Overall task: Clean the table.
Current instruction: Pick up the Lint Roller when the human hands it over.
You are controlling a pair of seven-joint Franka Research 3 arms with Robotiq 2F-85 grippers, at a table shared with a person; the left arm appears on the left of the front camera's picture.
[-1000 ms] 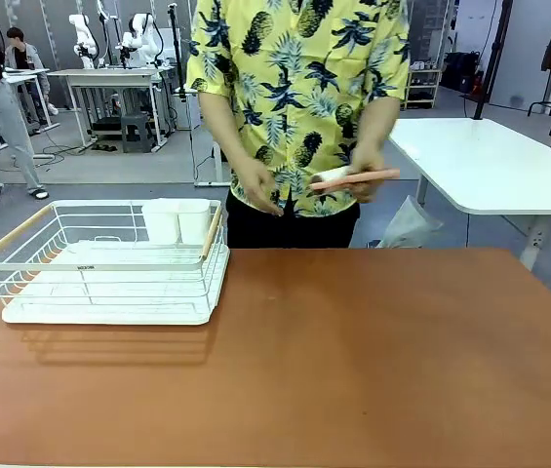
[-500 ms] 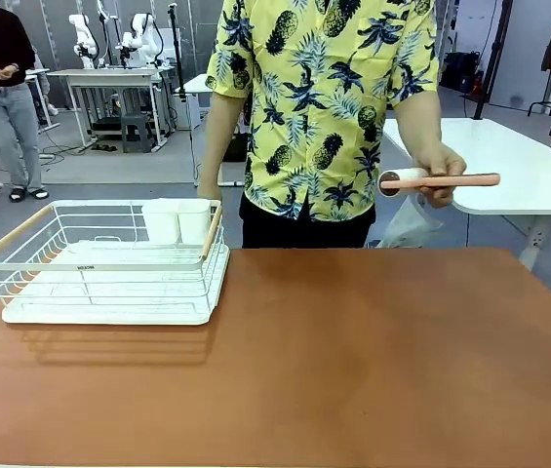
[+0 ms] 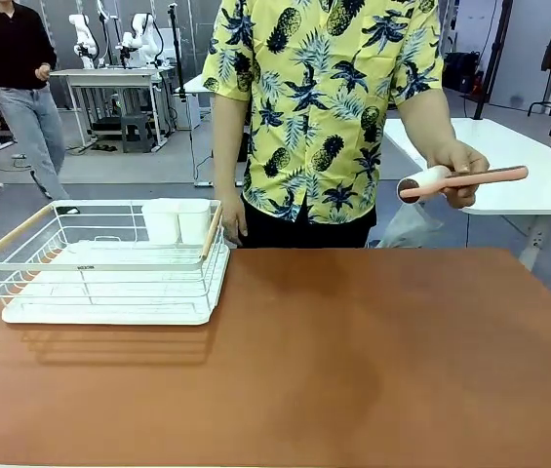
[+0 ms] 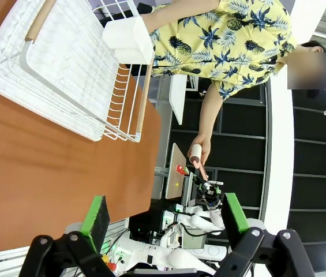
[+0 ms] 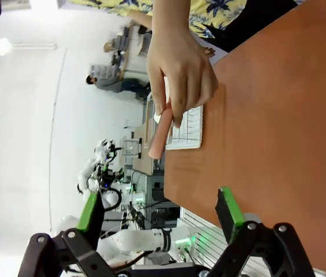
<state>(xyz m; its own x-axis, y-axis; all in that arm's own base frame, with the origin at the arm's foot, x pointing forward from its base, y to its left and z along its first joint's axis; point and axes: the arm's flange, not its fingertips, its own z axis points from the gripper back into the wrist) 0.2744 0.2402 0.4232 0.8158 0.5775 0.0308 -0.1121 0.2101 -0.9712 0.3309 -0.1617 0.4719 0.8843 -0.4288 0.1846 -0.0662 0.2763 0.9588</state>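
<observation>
Across the lower half of the front view lies the reddish-brown surface [image 3: 353, 370], bare except for a white wire dish rack [image 3: 99, 281] at its upper left. Toward the frame's upper right the person's hand [image 3: 462, 161] holds a lint roller [image 3: 499, 176] level, pink handle outward, probably offering it. The left pincer [image 4: 164, 199] and the right pincer [image 5: 158, 196] both gape wide, empty, apparently awaiting it.

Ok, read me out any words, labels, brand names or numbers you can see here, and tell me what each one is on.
On the front wire of the white wire dish rack, a small dark tag: it carries print, too small and blurred to read.
No other text to read: none on the reddish-brown table top, the person's yellow pineapple-print shirt or the pink-handled lint roller.
</observation>
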